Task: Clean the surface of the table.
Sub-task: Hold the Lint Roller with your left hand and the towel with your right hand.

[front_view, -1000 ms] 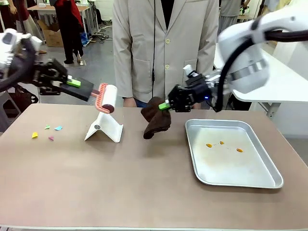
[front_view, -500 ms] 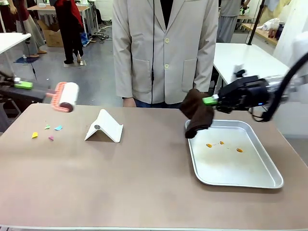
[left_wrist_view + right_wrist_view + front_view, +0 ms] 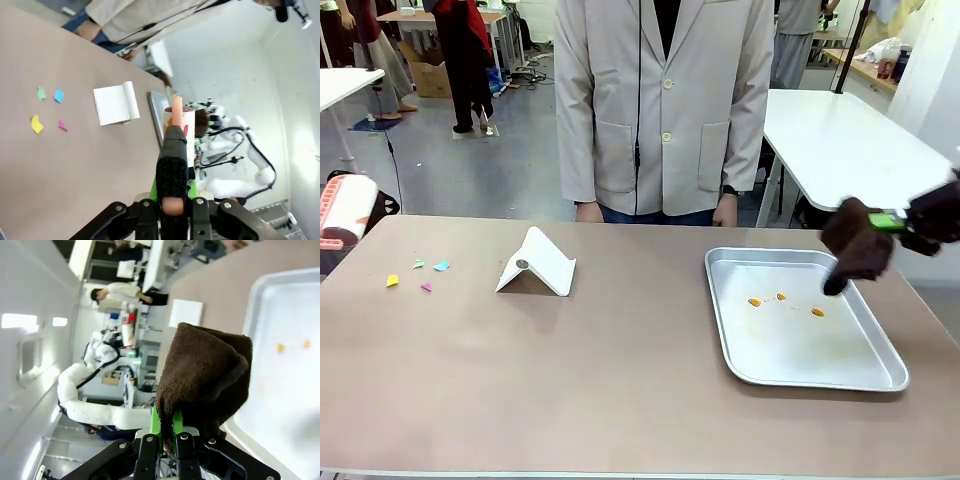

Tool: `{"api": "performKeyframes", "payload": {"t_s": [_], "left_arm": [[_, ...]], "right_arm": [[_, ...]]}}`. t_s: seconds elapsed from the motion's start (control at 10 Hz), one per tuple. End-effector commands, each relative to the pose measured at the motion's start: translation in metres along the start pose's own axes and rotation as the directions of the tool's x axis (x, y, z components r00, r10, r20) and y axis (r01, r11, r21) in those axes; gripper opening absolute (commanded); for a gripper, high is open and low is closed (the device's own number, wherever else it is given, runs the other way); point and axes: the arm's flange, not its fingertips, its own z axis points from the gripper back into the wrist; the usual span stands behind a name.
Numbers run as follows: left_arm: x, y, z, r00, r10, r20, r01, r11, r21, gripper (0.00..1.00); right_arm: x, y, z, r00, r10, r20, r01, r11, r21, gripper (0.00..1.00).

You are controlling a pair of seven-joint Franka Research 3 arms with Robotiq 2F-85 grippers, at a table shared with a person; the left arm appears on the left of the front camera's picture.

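Well, no cleaning yet: paper scraps (image 3: pixel 420 272) at nine o'clock on the counter (image 3: pixel 620 380), left fingers (image 3: pixel 172 200) clamped on roller (image 3: pixel 178 120), right fingers (image 3: pixel 166 425) clamped on cloth (image 3: pixel 205 370).

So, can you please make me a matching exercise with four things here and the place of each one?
Things:
1 cloth
2 roller
3 paper scraps
4 orange spots

Places:
a in the tray
b in the left gripper
c on the table
d in the right gripper

Pairs: 1-d, 2-b, 3-c, 4-a
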Motion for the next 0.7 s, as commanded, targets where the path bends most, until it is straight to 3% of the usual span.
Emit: {"api": "performKeyframes", "payload": {"t_s": [0.0, 0.4, 0.6], "left_arm": [[0.008, 0.029, 0.014, 1.000, 0.005, -0.005, -0.006, 0.993, -0.117, 0.00], [0.021, 0.040, -0.019, 0.991, 0.110, -0.075, -0.118, 0.987, -0.113, 0.00], [0.002, 0.054, -0.004, 0.998, 0.060, -0.028, -0.063, 0.990, -0.125, 0.00]], "right_arm": [[-0.011, -0.034, 0.020, 0.999, 0.039, -0.017, -0.039, 0.999, 0.023, 0.00], [-0.024, -0.057, 0.021, 0.999, 0.039, 0.036, -0.042, 0.995, 0.086, 0.00], [-0.026, -0.063, 0.028, 1.000, 0.025, 0.009, -0.025, 0.999, 0.021, 0.00]]}}
